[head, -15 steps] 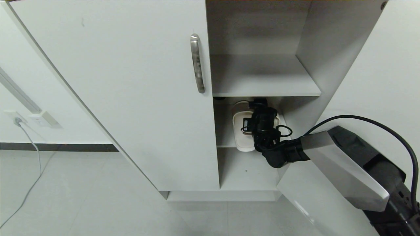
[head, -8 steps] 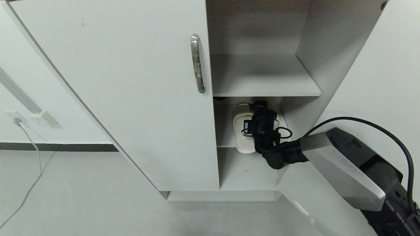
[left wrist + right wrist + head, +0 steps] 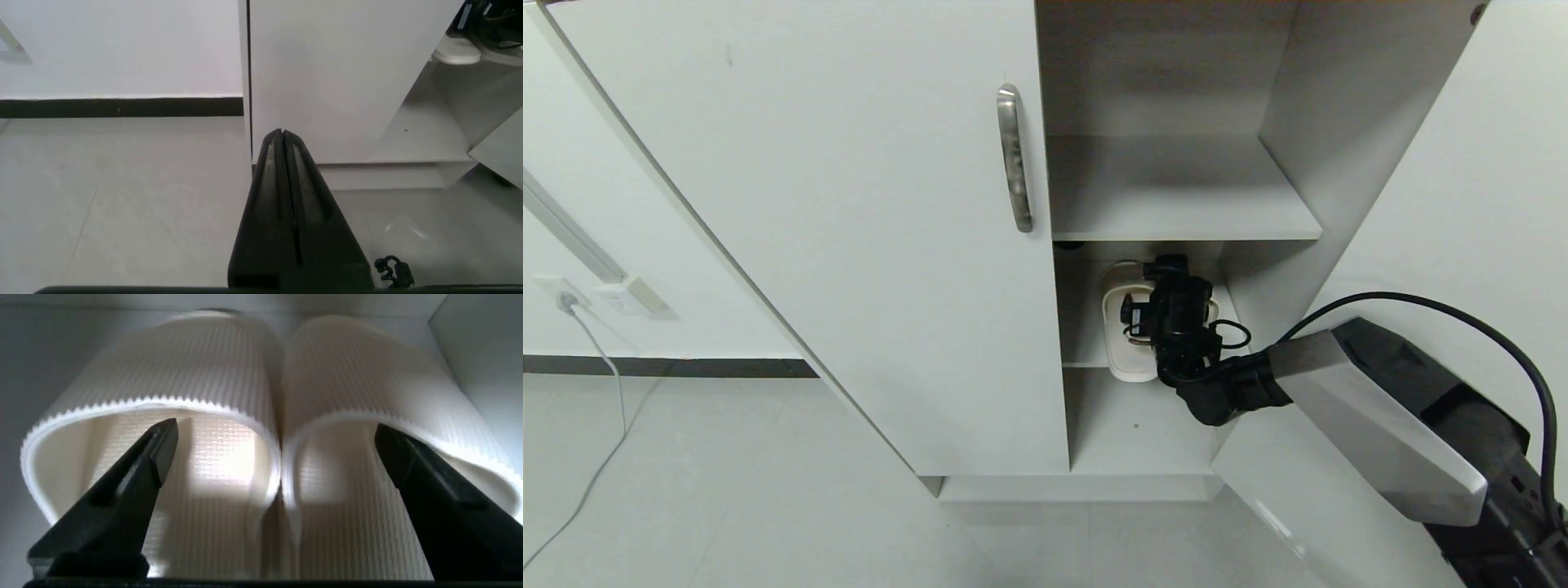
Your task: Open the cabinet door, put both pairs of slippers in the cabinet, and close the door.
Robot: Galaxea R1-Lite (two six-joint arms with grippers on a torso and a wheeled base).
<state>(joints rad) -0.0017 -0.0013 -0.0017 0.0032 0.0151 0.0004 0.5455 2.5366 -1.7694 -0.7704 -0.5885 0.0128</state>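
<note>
Head view: white cabinet (image 3: 1176, 188) with its left door (image 3: 833, 204) shut, metal handle (image 3: 1014, 159) upright at the door's inner edge. The right compartment stands exposed. The white panel (image 3: 1486, 204) at the far right is probably the opened door, though its edges are hard to separate from the wall.

One pair of white slippers (image 3: 1123, 351) lies side by side on the middle shelf (image 3: 1082, 343), heels at the shelf's front edge. The right tool (image 3: 1168, 269) reaches into this compartment directly above the pair.

Right wrist view: the right tool (image 3: 276, 433) is spread wide and grips nothing, with one finger (image 3: 122, 506) over each slipper's opening and the ribbed straps (image 3: 163, 367) touching along the centre line.

Left wrist view: the left tool (image 3: 282, 143) is closed on nothing, held above the tiled floor (image 3: 122, 204) in front of the cabinet, well apart from the slippers (image 3: 456, 55).
</note>
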